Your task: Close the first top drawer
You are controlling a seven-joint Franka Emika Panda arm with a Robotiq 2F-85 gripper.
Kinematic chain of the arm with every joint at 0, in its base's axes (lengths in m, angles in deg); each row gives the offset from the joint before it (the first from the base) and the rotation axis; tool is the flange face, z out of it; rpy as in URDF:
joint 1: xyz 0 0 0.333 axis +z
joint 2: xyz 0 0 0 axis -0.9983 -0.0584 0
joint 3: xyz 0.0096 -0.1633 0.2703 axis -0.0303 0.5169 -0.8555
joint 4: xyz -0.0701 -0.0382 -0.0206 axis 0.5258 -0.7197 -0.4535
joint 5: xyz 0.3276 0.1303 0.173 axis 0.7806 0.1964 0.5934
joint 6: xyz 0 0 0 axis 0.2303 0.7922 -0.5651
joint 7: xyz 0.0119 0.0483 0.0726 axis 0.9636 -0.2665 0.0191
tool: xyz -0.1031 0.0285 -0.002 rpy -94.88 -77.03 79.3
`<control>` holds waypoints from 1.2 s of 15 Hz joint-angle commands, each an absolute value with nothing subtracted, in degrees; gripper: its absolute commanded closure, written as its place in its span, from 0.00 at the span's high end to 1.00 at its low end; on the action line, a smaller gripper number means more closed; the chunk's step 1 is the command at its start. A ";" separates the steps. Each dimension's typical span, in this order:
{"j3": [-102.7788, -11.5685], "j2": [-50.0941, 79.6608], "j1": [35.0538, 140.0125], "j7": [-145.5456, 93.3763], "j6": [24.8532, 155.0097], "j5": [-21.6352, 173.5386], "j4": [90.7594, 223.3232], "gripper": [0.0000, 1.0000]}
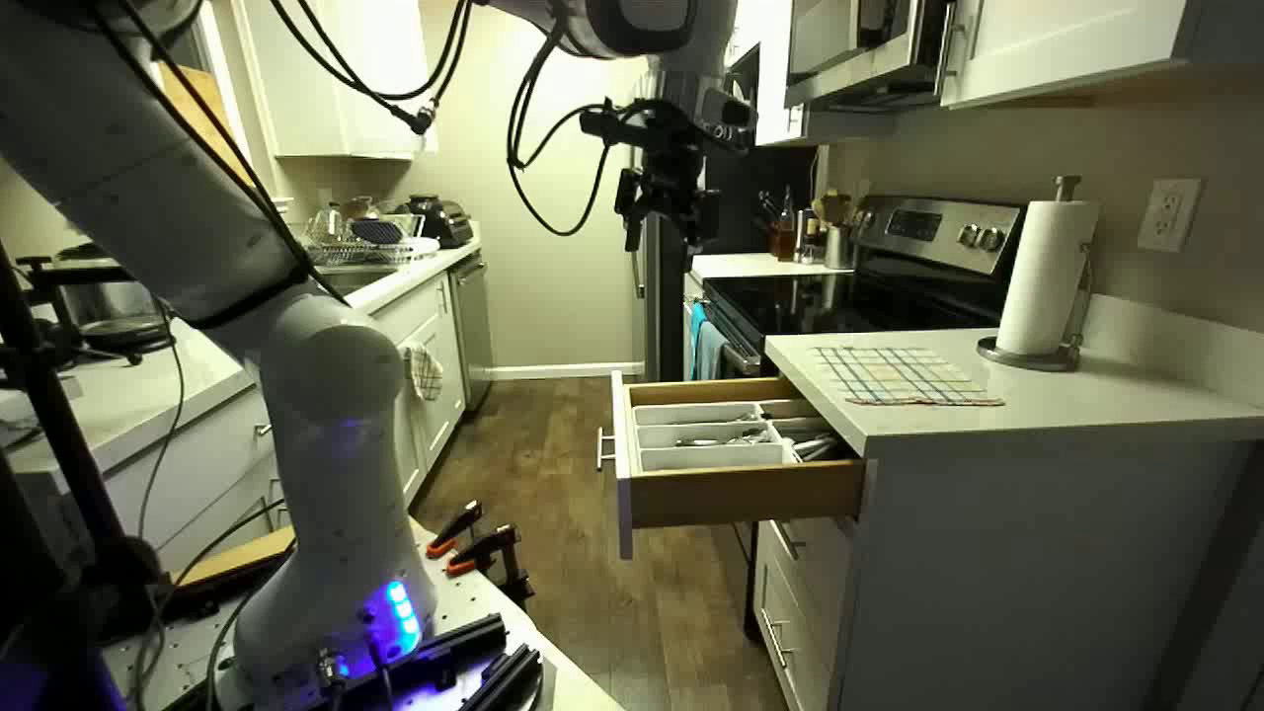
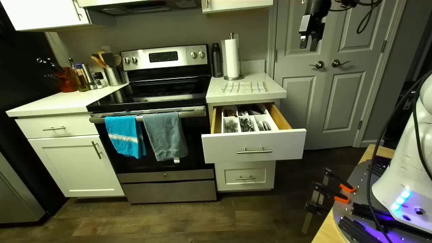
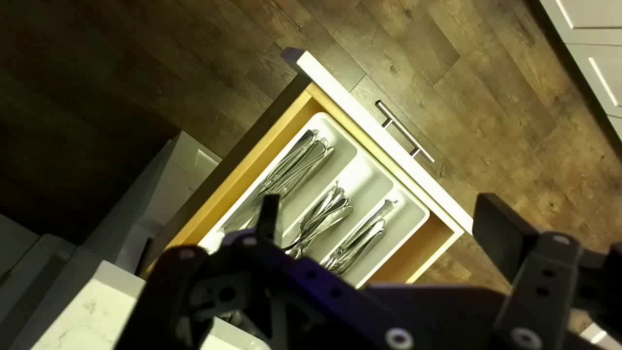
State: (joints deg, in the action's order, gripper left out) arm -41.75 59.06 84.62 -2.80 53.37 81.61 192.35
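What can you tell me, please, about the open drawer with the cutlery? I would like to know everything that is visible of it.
The drawer is shallow and wide, with a flat white front, a bar handle that looks metal, and sides that look like light wood. It stands open and looks level, beneath the counter and beside the stove; its back end is hidden. A divided white tray inside it holds metal-looking cutlery. The gripper hangs above, not touching it.

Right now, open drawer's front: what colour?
White drawer front; shows best in an exterior view.
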 commanded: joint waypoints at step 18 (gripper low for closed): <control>-51.01 63.81 85.03 -0.94 53.14 79.97 204.13 1.00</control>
